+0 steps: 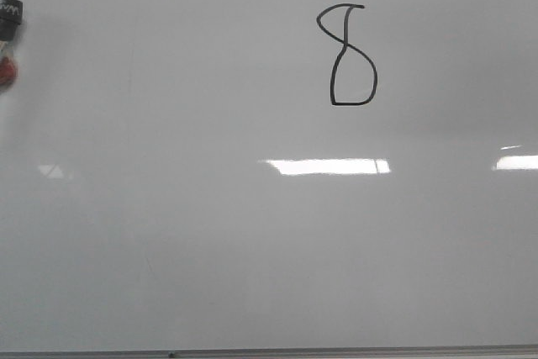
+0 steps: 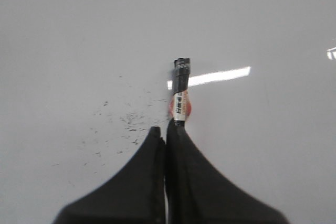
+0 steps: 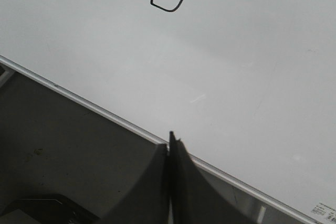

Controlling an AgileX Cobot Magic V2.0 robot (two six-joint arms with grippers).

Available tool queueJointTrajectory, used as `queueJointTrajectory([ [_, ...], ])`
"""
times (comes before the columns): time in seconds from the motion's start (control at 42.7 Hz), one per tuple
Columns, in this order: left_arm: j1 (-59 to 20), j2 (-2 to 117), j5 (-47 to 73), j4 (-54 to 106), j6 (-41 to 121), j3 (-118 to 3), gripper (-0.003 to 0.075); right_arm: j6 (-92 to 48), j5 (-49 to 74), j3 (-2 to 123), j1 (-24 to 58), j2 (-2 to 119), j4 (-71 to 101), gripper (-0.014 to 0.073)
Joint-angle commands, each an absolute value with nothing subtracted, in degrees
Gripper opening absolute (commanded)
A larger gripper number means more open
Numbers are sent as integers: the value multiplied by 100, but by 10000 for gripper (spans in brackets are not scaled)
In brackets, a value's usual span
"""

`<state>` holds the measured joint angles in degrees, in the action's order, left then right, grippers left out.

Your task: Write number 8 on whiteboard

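Observation:
The number 8 (image 1: 340,46) is drawn in thin black line on the upper right of the whiteboard (image 1: 210,250). Its lower loop (image 3: 169,10) also shows in the right wrist view. A black-capped marker (image 1: 10,13) with a red and white label lies at the board's left edge. In the left wrist view the marker (image 2: 181,90) lies just beyond my left gripper (image 2: 166,129), whose jaws are pressed together with nothing between them. My right gripper (image 3: 170,140) is shut and empty over the board's metal edge. Neither gripper shows in the front view.
The thin metal edge (image 1: 336,351) bounds the board at the front, and a dark surface (image 3: 63,145) lies beyond it by the right gripper. Black ink specks (image 2: 131,119) dot the board beside the marker. Bright light reflections (image 1: 328,166) lie across the board.

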<state>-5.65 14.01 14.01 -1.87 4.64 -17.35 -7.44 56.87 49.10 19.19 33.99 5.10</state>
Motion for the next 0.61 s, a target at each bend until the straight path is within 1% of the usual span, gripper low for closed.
queueJointTrajectory([
  [0.0, -307, 1002, 243, -124, 478, -1241, -20, -754, 5349, 5047, 1894, 3409, 450, -69],
  [0.164, -28, 329, -146, 0, 478, -455, -20, -754, 5349, 5047, 1894, 3409, 450, -69],
  [0.304, -28, 47, -289, 41, 478, -105, -20, -754, 5349, 5047, 1894, 3409, 450, -69],
  [0.421, -28, -109, -620, 67, 478, 122, -20, -754, 5354, 5047, 1894, 3409, 450, -69],
  [0.585, -28, -124, -551, 67, 478, 119, -20, -754, 5361, 5047, 1894, 3409, 450, -69],
])
